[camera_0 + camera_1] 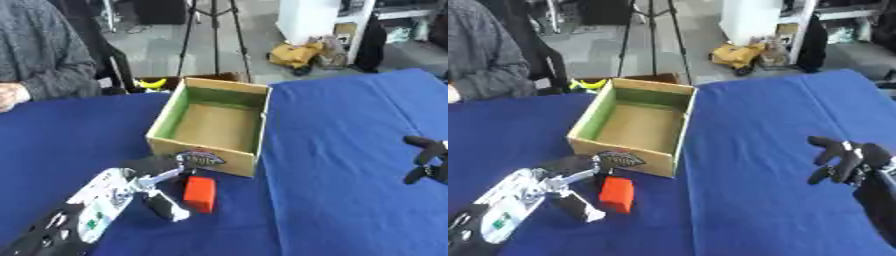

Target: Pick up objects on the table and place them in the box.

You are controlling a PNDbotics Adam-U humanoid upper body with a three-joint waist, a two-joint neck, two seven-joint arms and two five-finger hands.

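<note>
Cardboard box [210, 127]: open-topped, green inner walls, brown floor, nothing visible inside; stands near the centre of the blue-covered surface [350, 165]; printed label on its near wall.

Red block [199, 194]: small, lies on the surface just in front of the box's near wall, at 6 o'clock from the box, apart from it.

Left robot hand [157, 187]: enters from the 7 o'clock corner, silver and black, with white arm casing behind it. Fingers spread and released; one finger [168, 207] reaches down beside the block at its 9 o'clock side, another extends toward the box label. Whether a finger touches the block cannot be told; nothing is grasped.

Right robot hand [846, 162]: black, at the 3 o'clock edge, well apart from box and block, above the cloth, fingers relaxed and released, holding nothing
</note>
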